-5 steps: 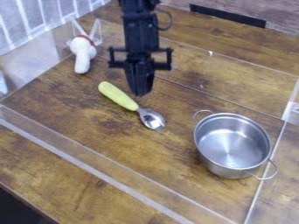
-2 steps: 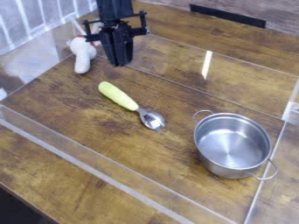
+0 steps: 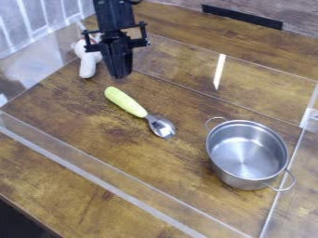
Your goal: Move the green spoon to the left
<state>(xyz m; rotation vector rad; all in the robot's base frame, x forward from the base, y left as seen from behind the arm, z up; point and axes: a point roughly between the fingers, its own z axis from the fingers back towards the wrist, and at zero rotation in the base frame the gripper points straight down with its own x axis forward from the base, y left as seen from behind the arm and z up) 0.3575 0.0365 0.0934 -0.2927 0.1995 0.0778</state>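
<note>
Gripper (image 3: 119, 72) sits far left in your camera view, black fingers pinched closed and holding nothing, tip pointing down at the wooden table (image 3: 74, 121). Green spoon (image 3: 137, 110) lies flat mid-table, just below the gripper's tip in view, yellow-green handle toward far left, metal bowl toward the steel pot (image 3: 247, 152) at near right. White plastic object (image 3: 86, 61) sits just left of the gripper.

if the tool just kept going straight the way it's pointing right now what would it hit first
Most likely the bare wooden table. The shut tool points steeply down, just up-left of the green spoon; depth is unclear.
</note>
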